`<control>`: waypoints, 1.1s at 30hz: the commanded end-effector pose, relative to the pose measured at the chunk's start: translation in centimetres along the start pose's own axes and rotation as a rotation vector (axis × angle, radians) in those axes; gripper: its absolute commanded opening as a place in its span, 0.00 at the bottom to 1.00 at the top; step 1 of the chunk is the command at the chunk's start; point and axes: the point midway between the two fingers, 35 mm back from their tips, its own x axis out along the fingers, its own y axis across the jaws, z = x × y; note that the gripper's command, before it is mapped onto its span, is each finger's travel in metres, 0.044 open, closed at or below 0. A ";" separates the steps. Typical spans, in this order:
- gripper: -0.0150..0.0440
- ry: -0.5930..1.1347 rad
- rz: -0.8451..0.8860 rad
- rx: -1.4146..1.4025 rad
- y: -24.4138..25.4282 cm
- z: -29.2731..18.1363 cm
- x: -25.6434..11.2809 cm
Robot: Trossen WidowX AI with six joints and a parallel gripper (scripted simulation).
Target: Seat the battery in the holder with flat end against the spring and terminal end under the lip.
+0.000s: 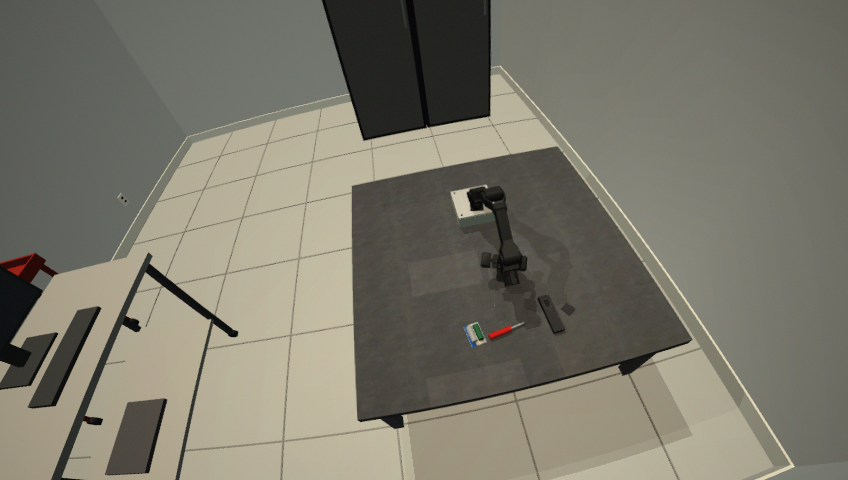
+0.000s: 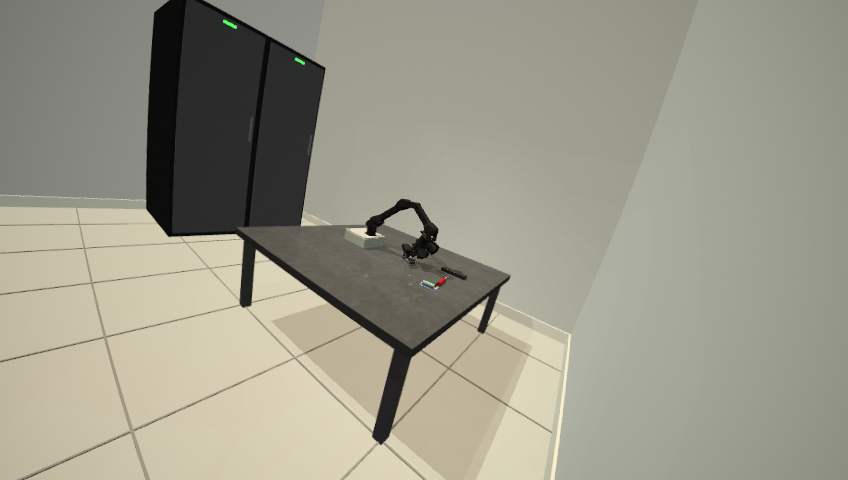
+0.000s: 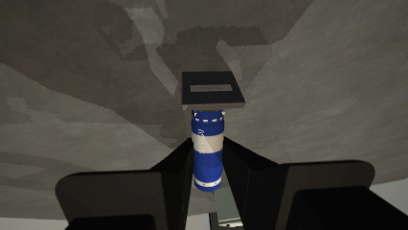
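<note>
The gripper (image 3: 209, 146) is shut on the blue and white battery (image 3: 208, 165) with a finger on each side. In the wrist view, the battery's far end is hidden behind the dark end wall of the holder (image 3: 237, 96), which bears a small label. The spring, the lip and most of the holder's inside are hidden. I cannot tell whether the battery lies flat or touches the spring. In the top view, the arm hides the holder. In the exterior view, the gripper is low over the table, and battery and holder are too small to tell apart.
A red screwdriver (image 1: 500, 332) (image 2: 441, 281), a small blue, white and green item (image 1: 474, 334) (image 2: 428, 284) and a dark bar (image 1: 551, 314) (image 2: 454, 273) lie on the table (image 1: 386, 356) (image 2: 333, 279) beyond the gripper. The arm's white base box (image 1: 462, 208) (image 2: 364, 239) is behind it.
</note>
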 end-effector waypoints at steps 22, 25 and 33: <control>0.39 -0.032 -0.004 -0.002 0.0 0.8 -0.4; 0.39 -0.035 -0.004 -0.002 0.0 0.8 -0.4; 0.39 -0.052 -0.006 -0.002 0.0 0.8 -0.4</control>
